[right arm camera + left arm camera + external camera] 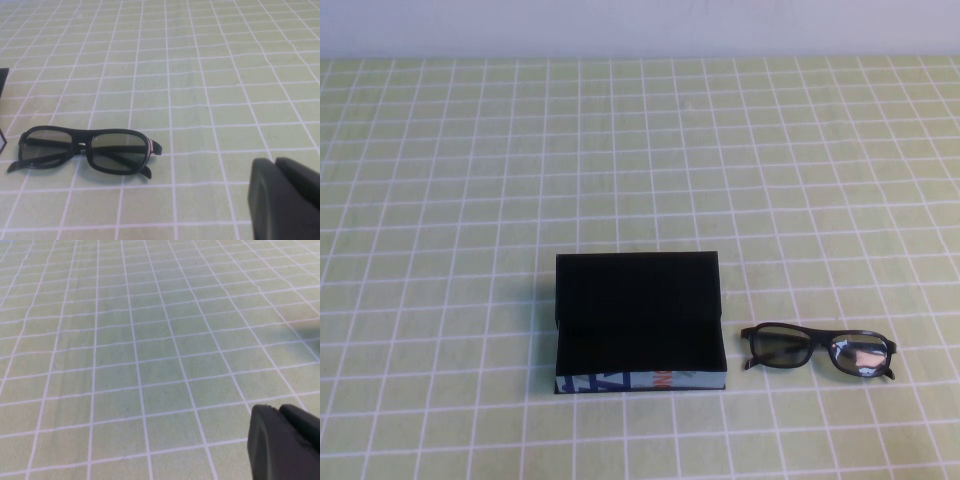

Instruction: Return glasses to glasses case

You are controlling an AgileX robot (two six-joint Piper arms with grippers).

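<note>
The glasses case [638,381] lies open in the middle of the table in the high view. Its black flap lid is folded back, its black inside is empty, and its light-blue printed edge faces me. The black thick-framed glasses [817,350] lie on the table just right of the case, apart from it, arms folded. They also show in the right wrist view [85,150]. My right gripper [274,161] is shut and empty, near the glasses and above the table. My left gripper [278,409] is shut and empty over bare cloth. Neither gripper shows in the high view.
A light-green tablecloth [470,180] with a white grid covers the whole table. A white wall runs along the far edge [640,25]. A black corner of the case [2,80] shows at the edge of the right wrist view.
</note>
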